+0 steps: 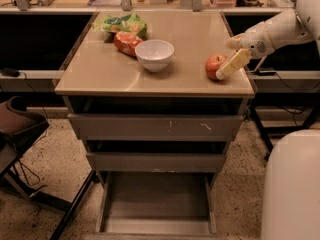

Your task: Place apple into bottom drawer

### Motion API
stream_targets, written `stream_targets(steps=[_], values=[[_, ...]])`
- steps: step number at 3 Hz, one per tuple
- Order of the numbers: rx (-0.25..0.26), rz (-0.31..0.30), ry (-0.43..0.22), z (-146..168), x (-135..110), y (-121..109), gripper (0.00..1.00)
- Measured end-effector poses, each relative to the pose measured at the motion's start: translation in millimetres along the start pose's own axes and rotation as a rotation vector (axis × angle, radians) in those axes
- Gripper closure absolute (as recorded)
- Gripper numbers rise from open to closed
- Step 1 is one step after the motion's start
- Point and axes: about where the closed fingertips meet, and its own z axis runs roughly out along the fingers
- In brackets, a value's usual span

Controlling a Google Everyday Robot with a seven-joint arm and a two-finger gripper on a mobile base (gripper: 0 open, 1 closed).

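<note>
while my gripper [227, 70] hangs low over the right edge of the tabletop [190, 34], it rests right against the apple [214, 65] — it is parted wide, and i see no hold on the fruit. the apple sits on the tabletop, touching the gripper's left side in the camera view. further left of my tool stands a white bowl [154, 54], showing only its pale inner wall. beyond it lie an orange-red snack bag [126, 42] and a green bag [124, 24]. far below and left of my gripper the bottom drawer [157, 199] is pulled out — only its flat grey floor shows, under the two upper drawers [155, 127].
</note>
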Motion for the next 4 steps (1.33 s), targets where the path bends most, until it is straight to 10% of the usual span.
stream_targets(steps=[2,4], values=[[-0.004,0.038,-0.019,6.0,15.0,-4.5,0.00],[-0.004,0.038,-0.019,6.1,15.0,-4.6,0.41]])
